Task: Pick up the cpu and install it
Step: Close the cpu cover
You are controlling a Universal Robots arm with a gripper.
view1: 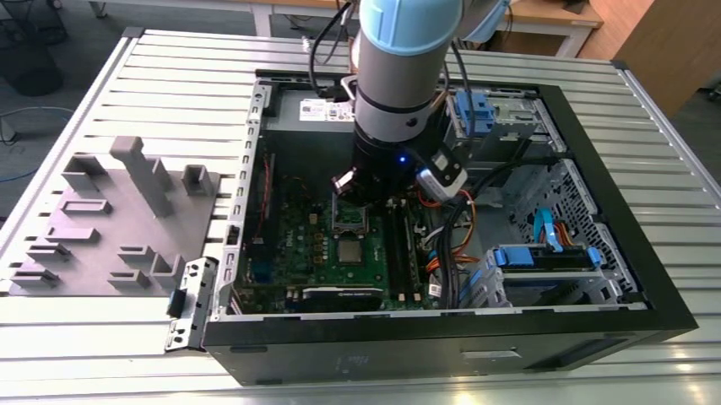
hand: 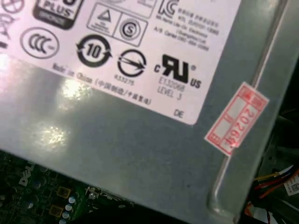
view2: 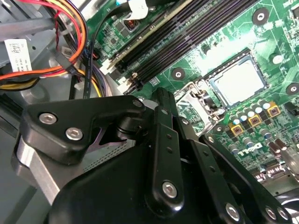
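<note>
1. The cpu [view1: 353, 251] [view2: 240, 81] is a small, flat, silvery square. It lies on the green motherboard [view1: 282, 245], just beside the silver socket frame [view1: 349, 221].
2. The arm [view1: 394, 76] points straight down into the computer case [view1: 451, 346]. Its gripper [view1: 363, 198] hangs over the socket frame. It is closed.
3. The first wrist view shows a white label [hand: 140, 51] and a red sticker [hand: 236, 119] on a grey metal box [hand: 117, 154].

The arm [view1: 397, 93] reaches straight down, its hand [view1: 363, 196] low, fingers closed.
</note>
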